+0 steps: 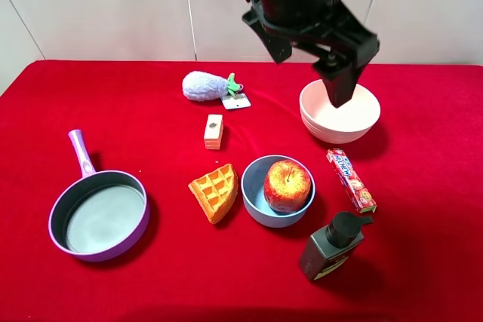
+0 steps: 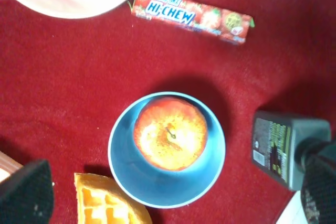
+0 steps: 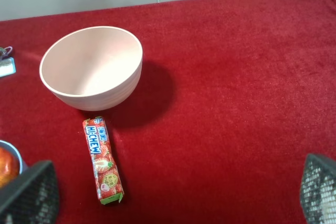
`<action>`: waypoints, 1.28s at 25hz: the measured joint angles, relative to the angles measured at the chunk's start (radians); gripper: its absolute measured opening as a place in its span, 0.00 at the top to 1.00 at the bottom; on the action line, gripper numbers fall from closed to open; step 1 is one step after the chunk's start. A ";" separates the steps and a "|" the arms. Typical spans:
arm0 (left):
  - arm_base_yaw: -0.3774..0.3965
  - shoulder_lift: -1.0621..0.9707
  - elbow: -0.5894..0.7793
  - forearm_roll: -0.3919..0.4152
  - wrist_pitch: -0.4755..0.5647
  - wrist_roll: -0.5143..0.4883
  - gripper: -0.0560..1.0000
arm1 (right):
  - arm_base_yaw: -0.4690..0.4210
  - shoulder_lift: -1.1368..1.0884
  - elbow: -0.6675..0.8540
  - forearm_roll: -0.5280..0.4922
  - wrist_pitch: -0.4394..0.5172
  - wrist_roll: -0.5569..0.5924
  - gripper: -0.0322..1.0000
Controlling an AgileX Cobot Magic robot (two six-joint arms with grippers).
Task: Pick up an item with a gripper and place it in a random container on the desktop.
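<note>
Left claw spread, apple upright, stem up

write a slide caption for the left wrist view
Toy apple sits stem-up in the light-blue bowl, flanked by waffle, candy pack and bottle

Table cloth: bright red. Toy apple: red, orange-yellow patches. Small bowl: light blue. Large bowl: pale pink. Frying pan: purple rim and handle, grey inside. Waffle wedge: orange, square grid. Candy pack: red, blue-and-white lettering. Bottle: dark grey, black cap. Plush: lavender, green top.
</note>
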State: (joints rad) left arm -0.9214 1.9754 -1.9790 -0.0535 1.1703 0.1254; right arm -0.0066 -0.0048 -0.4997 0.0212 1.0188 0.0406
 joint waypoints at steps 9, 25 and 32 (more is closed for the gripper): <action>-0.001 -0.170 0.146 0.060 0.001 -0.012 0.01 | 0.000 0.000 0.000 0.000 0.000 0.000 0.30; -0.001 -0.601 0.638 0.119 0.000 -0.044 0.01 | 0.000 0.000 0.000 0.000 0.000 0.000 0.30; -0.001 -0.801 0.828 0.151 0.000 -0.101 0.01 | 0.000 0.000 0.000 0.000 0.000 0.000 0.30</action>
State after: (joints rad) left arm -0.9223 1.1742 -1.1509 0.0974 1.1703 0.0246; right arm -0.0066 -0.0048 -0.4997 0.0212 1.0188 0.0406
